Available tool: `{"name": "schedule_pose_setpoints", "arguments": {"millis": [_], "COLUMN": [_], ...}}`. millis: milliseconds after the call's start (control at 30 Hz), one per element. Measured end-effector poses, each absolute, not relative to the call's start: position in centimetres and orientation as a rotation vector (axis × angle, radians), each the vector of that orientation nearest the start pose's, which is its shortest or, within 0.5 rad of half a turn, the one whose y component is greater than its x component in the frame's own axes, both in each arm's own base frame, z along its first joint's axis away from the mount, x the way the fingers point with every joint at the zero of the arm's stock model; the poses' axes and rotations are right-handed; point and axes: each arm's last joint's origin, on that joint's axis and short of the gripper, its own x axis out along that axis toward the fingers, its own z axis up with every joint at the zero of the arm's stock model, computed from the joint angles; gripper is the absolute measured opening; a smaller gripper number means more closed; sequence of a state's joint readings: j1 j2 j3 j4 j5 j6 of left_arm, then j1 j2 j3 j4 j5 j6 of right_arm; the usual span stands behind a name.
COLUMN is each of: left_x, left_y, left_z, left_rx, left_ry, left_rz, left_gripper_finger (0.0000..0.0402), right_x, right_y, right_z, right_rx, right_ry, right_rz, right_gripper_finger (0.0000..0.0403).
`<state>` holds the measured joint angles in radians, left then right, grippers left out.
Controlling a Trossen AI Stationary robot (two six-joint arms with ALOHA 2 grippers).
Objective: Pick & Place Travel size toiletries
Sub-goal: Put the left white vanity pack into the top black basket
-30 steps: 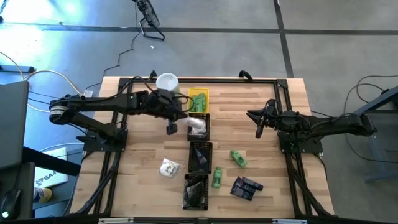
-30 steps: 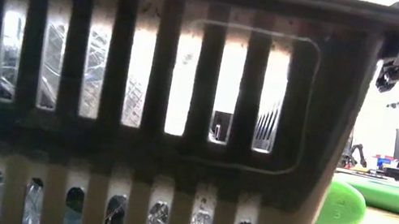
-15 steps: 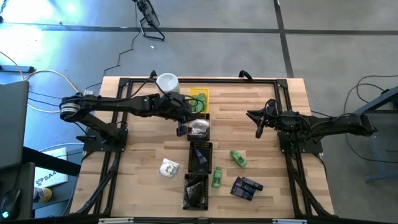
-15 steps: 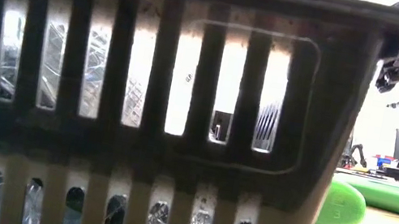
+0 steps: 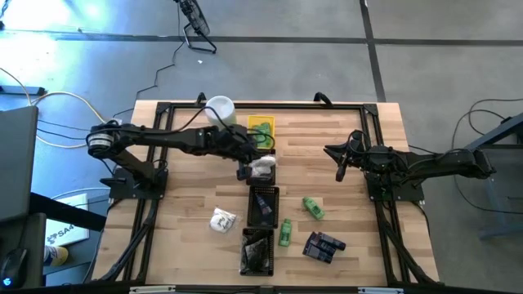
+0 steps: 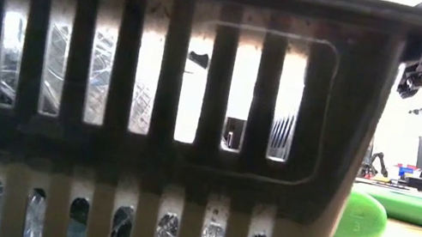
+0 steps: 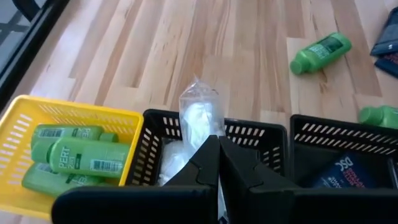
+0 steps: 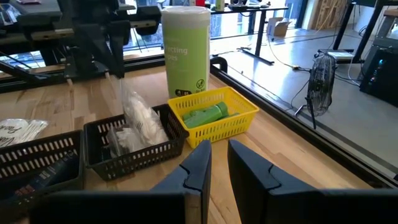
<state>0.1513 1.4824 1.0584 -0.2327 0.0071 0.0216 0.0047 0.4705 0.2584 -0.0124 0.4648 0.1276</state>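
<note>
Over a black tray (image 7: 261, 134), crinkly clear-wrapped white piece (image 7: 200, 115), seemingly claw-pinched.

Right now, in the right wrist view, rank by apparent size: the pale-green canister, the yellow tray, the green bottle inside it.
1. pale-green canister
2. yellow tray, close to the canister, so unsure
3. green bottle, clearly smallest

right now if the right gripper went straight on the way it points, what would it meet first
Probably the yellow tray holding a green bottle, straight ahead of the right gripper; depth is hard to judge.
</note>
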Motion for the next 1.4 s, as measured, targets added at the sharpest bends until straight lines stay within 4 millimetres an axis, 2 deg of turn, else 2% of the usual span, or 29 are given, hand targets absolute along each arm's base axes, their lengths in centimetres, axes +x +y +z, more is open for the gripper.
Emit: {"name": "schedule_pose_setpoints", "arguments": {"millis": [333,1067,1200,1400], "left_x": [32.3,32.4,32.4,32.4], "left_y": [5.3,5.4,5.4,5.4], "left_z": [24.9,24.7,24.7,24.7], "left_rx": [0.019,0.015,0.015,0.019], "left_ry": [0.705,0.707,0.71,0.712], "left_rz": [0.28,0.285,0.285,0.293], "left_gripper_finger": [0.0,0.0001,0.0021,0.0075], "right_x": [12.8,12.8,12.8,12.8], "right_y": [-1.2,-1.2,-1.2,-1.2], "right_z": [20.9,20.8,20.8,20.8], "right_rx": [0.071,0.072,0.072,0.072], "right_ry": [0.194,0.204,0.205,0.204], "right_rz": [-0.471,-0.473,-0.472,-0.472], "right_gripper_finger": [0.0046,0.0046,0.0046,0.0046]}}
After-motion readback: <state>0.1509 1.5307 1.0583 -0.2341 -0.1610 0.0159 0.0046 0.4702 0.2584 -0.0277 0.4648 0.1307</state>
